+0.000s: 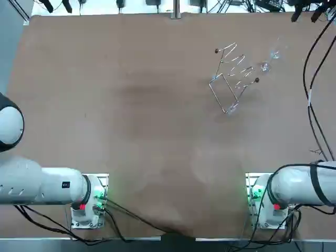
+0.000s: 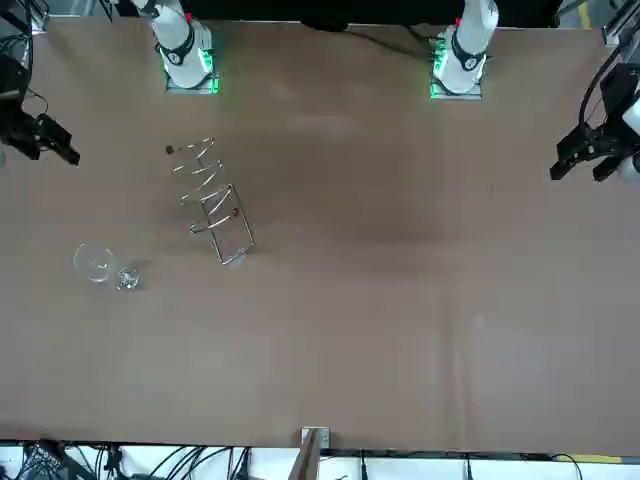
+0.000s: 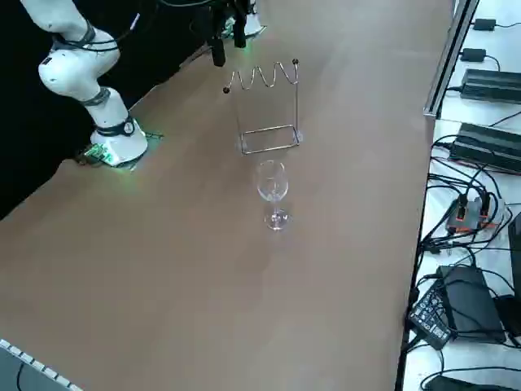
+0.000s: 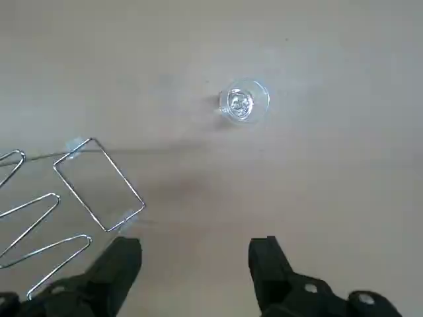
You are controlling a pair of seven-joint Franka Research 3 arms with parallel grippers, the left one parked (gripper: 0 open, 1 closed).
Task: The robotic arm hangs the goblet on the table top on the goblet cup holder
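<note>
A clear goblet (image 3: 273, 194) stands upright on the brown table, also seen from above as a small glass ring (image 4: 243, 102) and at the far right (image 1: 270, 58). The wire goblet holder (image 3: 269, 106) stands close beside it, with its zigzag top rail and rectangular foot (image 4: 99, 185) showing; the holder (image 1: 231, 79) carries nothing. My right gripper (image 4: 195, 261) hangs open high above the table, over the ground between holder and goblet, touching neither. Its dark fingers (image 3: 220, 45) show at the upper edge of the side view.
The right arm's base (image 1: 268, 202) sits at the near table edge with a green light. Cables and power boxes (image 3: 480, 81) lie beyond the table's right edge. Bare tabletop (image 1: 131, 105) stretches left of the holder.
</note>
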